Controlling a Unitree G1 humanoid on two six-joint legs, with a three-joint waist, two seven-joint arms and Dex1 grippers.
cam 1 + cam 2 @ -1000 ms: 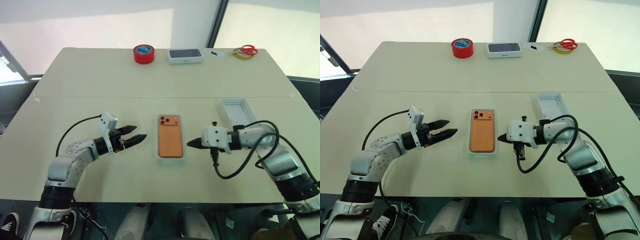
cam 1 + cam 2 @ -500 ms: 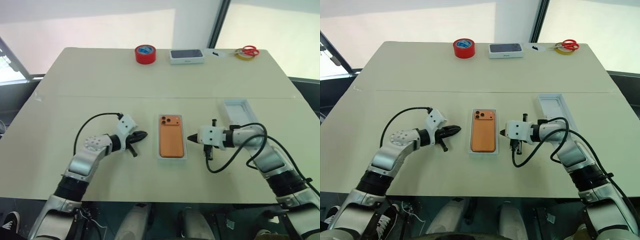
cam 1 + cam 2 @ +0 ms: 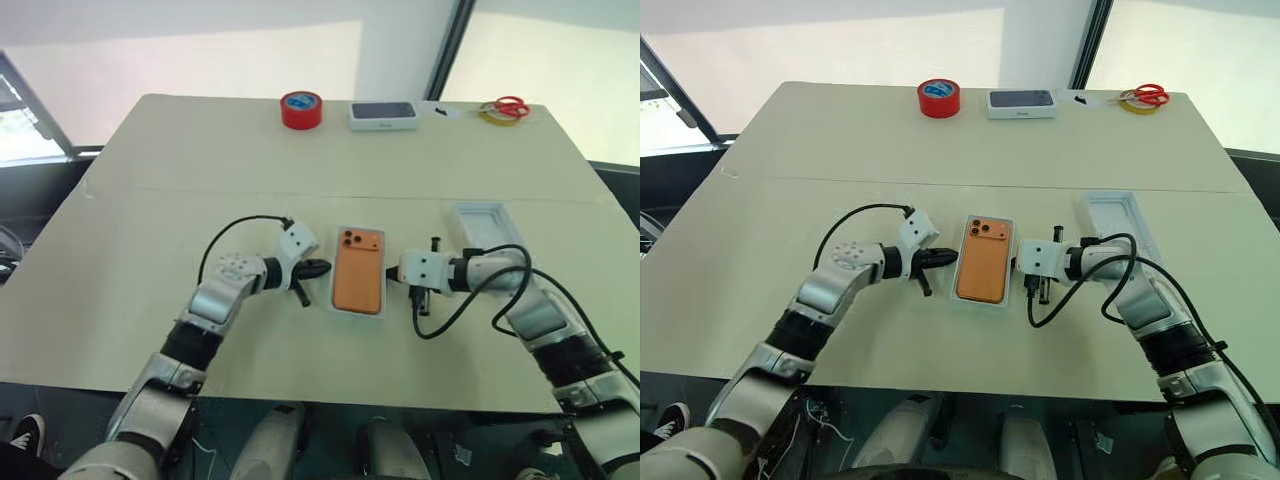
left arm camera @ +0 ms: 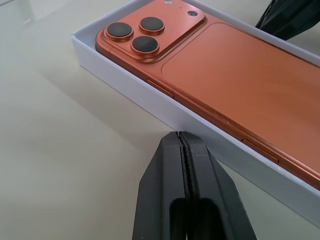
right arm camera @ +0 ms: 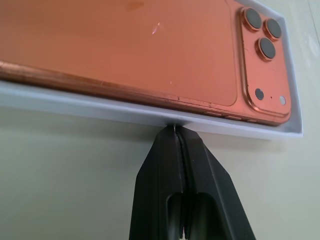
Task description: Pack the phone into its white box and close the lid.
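Observation:
The orange phone (image 3: 360, 271) lies camera side up inside the white box (image 3: 357, 312) at the middle of the table. My left gripper (image 3: 322, 268) is shut, its tips right at the box's left long wall (image 4: 150, 95), below the camera cluster. From the other side, my right gripper (image 3: 393, 272) is shut too, with its tips against the box's right long wall (image 5: 75, 100). Neither gripper holds anything. The lid (image 3: 487, 225) lies hollow side up on the table, behind my right arm.
Along the table's far edge stand a red tape roll (image 3: 301, 108), a white box with a dark phone picture (image 3: 384, 114), and red-handled scissors on a yellow tape ring (image 3: 505, 108). Cables loop off both wrists beside the box.
My left gripper has shut and swung right, up to the box's left wall. My right gripper, shut throughout, has edged in to the box's right wall. The head camera has shifted a little.

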